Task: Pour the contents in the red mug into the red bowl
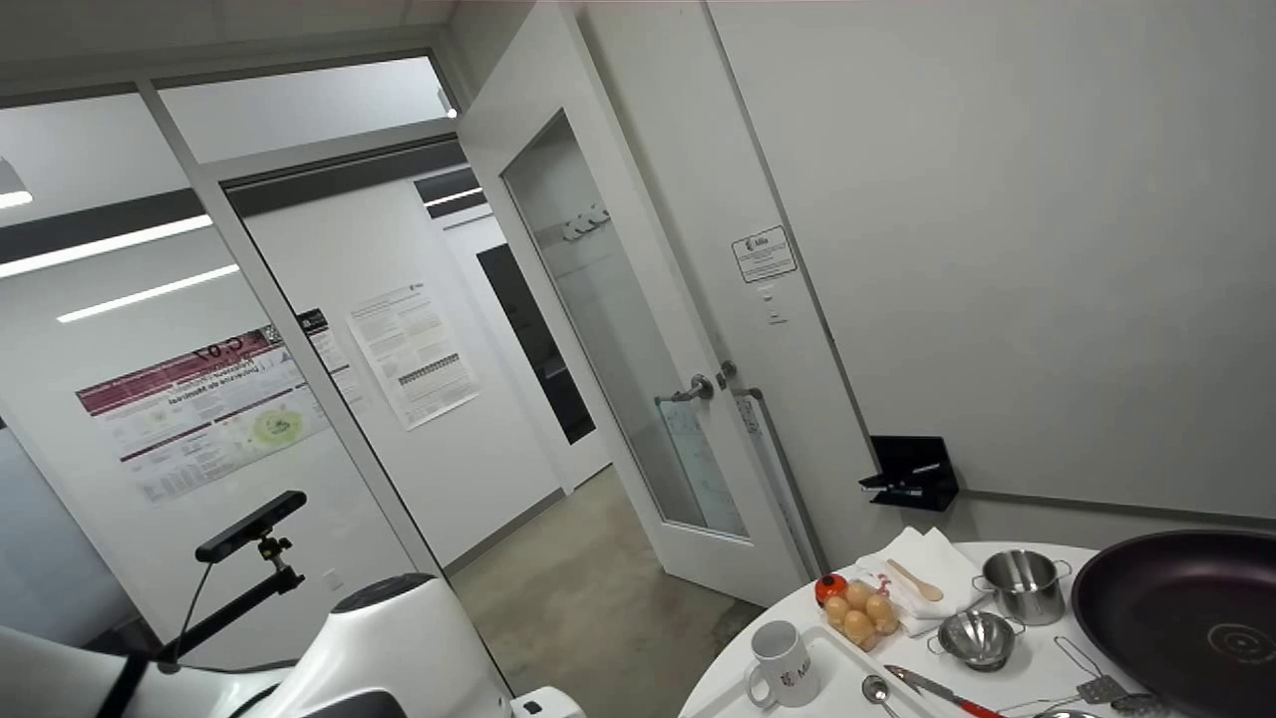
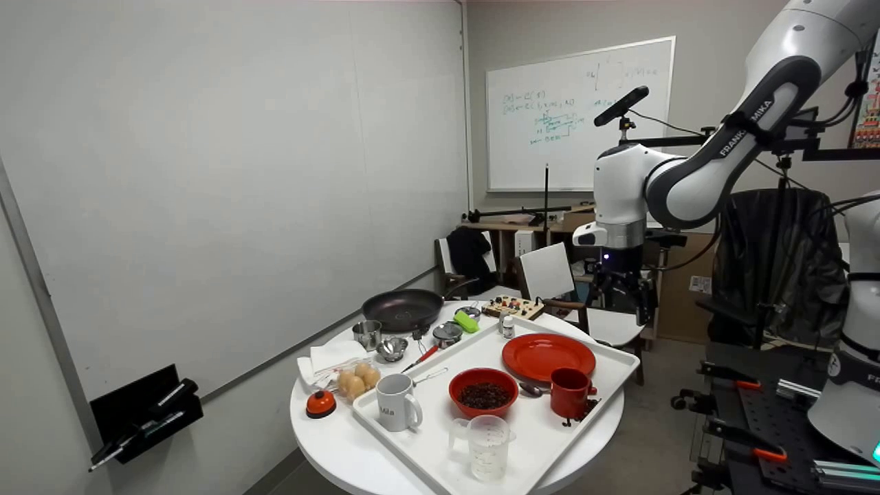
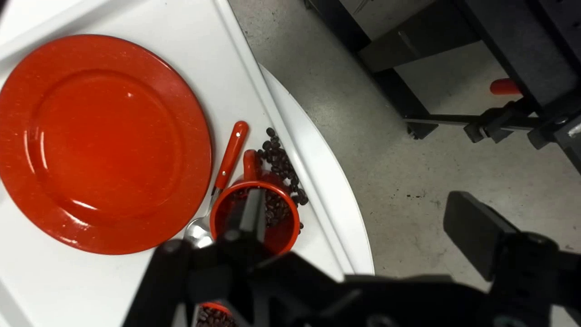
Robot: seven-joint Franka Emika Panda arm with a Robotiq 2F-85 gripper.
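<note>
Gripper (image 3: 358, 211) hangs above the robot-side edge of the table (image 3: 331, 190) (round, so no corners), fingers (image 3: 470, 227) parted wide, nothing between them. Red mug (image 2: 569, 393) stands upright near that edge, just inside the lip of the tray (image 2: 543, 426); red bowl (image 2: 481, 376) sits farther from the edge. Beans (image 3: 278, 209) in both. My read: pre-grasp, pour unfinished. Wrist view puts one finger over the mug mouth, the other out past the table edge, so I'd shift inward before descending, until the fingers straddle the mug. Handle points across the closing line, shouldn't foul. Watch the spoon (image 3: 232, 154), right beside the mug; can't tell if touching. Then lift straight up, clear the bowl rim, tip slowly with the mug low over the bowl's middle; beans look rounded, likely hard and bouncy. Some lie loose between mug and tray edge. Materials: mug and bowl glossy red, enamel-looking; mug near-cylindrical, bowl flared. Red plate (image 3: 104, 154) wide-rimmed, glossy, speckled. Tray smooth white. Spoon bright metal, red riveted handle.
</note>
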